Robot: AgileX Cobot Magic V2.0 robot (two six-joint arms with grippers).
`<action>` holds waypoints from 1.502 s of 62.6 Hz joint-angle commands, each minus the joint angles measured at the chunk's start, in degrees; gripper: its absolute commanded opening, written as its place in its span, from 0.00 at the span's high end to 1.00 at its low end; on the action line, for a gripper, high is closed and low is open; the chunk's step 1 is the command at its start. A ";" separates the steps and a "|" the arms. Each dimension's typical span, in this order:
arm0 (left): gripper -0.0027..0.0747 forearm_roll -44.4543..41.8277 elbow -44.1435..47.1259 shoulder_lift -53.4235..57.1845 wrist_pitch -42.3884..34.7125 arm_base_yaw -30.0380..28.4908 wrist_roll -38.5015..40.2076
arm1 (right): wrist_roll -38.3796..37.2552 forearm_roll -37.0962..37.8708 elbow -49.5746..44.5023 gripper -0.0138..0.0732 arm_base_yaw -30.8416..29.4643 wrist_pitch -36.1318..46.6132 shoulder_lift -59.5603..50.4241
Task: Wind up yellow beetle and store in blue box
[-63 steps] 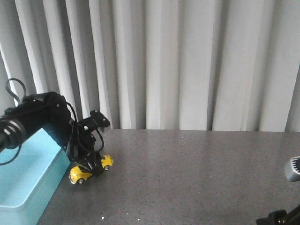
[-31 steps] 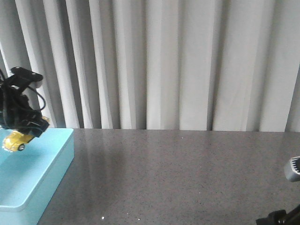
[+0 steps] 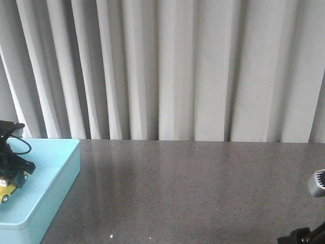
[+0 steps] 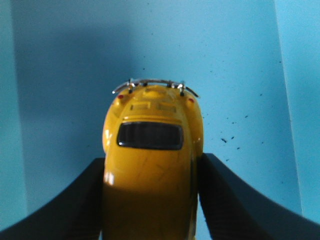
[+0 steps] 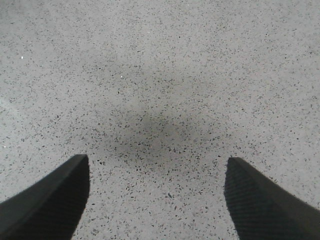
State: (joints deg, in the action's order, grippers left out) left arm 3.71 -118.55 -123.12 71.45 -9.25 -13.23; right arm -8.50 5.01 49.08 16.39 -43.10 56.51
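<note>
A: Which step is this?

B: Storing, I'd judge. At nine o'clock in the front view the left gripper is clamped on the beetle inside the box; whether the wheels touch the floor I cannot tell.

A: Next?

B: Probably lower it if needed, then let go. The right gripper is wide open over the table, holding nothing.
</note>
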 commanded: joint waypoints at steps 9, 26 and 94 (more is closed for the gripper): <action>0.66 2.75 -1.31 0.15 -3.97 0.21 0.62 | 0.05 0.35 1.46 0.22 -0.06 3.14 -0.79; 0.33 2.69 -1.31 -0.03 -3.93 0.21 0.43 | 0.05 0.35 1.46 0.22 -0.06 3.14 -0.79; 0.22 3.03 24.68 30.57 -1.86 0.21 1.98 | 0.05 0.35 1.46 0.22 -0.06 3.14 -0.79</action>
State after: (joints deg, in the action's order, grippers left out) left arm 5.88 -98.43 -99.66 71.35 -9.25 -12.14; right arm -8.50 5.01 49.08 16.39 -43.10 56.51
